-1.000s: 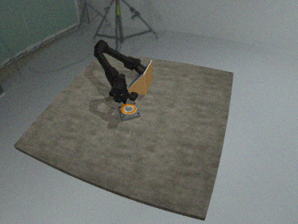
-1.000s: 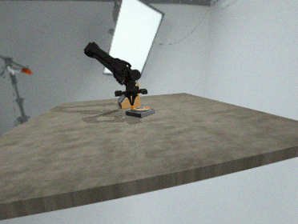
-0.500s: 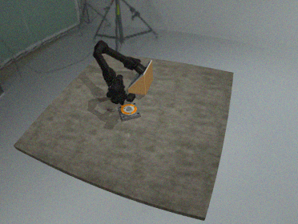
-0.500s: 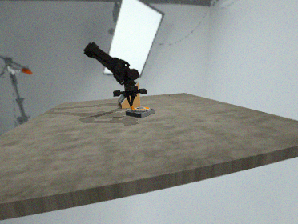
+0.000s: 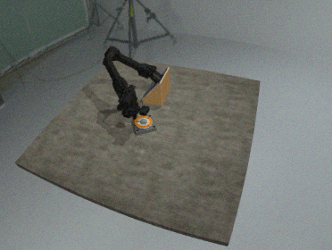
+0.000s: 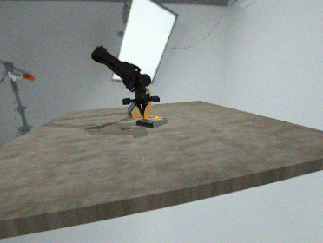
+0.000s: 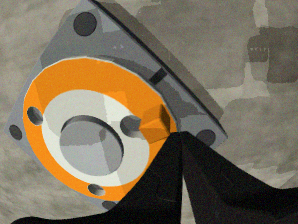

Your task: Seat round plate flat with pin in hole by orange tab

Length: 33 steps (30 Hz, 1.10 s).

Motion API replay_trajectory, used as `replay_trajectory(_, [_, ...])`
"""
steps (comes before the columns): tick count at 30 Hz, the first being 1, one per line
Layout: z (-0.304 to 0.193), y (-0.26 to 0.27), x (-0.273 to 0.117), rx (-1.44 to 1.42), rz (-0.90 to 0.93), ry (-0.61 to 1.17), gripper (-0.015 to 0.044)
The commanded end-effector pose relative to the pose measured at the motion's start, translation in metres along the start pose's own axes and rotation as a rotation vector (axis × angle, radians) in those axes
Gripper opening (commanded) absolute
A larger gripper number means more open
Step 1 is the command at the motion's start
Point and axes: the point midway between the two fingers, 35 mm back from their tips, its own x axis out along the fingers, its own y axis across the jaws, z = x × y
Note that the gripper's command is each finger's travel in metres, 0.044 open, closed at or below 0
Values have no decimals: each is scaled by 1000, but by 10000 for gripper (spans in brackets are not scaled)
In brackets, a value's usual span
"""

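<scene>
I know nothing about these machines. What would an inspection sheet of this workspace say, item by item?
Surface: mottled brown board, the arm's shadows near the arm.
Job's things: round orange and white plate on the post of a grey base; orange tab at the fingertips.
Clutter: tan wedge-shaped block behind the base.
Gripper: gripper shut, holding nothing, tips at the tab.
Cables: a thin line along the far wall.
Surroundings: tripod, bright light panel, grey walls.
</scene>
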Motion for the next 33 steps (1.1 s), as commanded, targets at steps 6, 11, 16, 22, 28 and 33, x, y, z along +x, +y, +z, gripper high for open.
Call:
replay_trajectory(6, [5,1,0,-6,-3,3,0])
replay_trajectory(11, [8,2,1,-6,-3,2,0])
replay_trajectory(16, [9,3,-11,-6,-2,2,0])
replay_trajectory(22, [7,4,-40,-6,-1,3,0])
replay_trajectory(28, [8,4,-32,-11,-4,-1,0])
replay_trajectory(33, [8,4,-32,-11,-4,-1,0])
